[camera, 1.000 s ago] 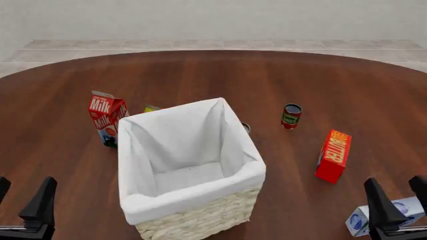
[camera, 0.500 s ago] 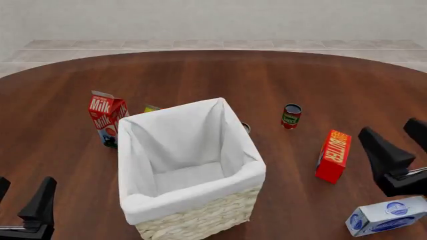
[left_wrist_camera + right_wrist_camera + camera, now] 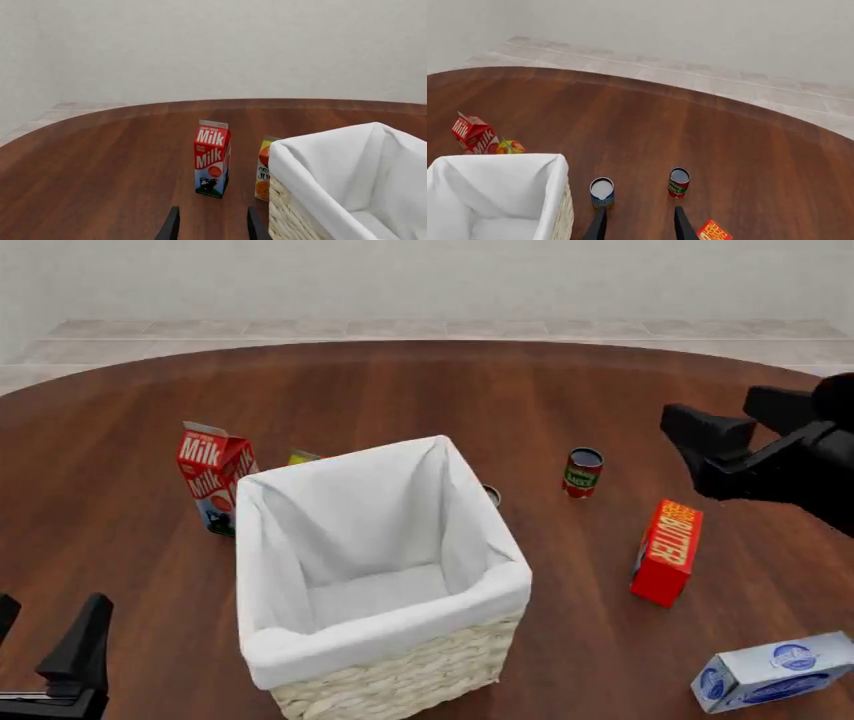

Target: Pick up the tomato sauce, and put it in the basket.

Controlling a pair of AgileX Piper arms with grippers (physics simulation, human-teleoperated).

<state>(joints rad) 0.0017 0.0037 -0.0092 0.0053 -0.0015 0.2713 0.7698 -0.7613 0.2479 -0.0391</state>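
Two grippers are yours: the left gripper (image 3: 47, 650) sits low at the near left edge, fingers parted and empty. Next comes the red-and-white milk carton (image 3: 214, 478), then the large pale wicker basket (image 3: 400, 680) with its white cloth liner. Right of it, well apart, the small red-labelled tomato sauce can (image 3: 582, 472) stands upright on the table. Your right gripper (image 3: 754, 430) hovers beyond the red-orange butter box (image 3: 666, 551), spread wide, holding nothing.
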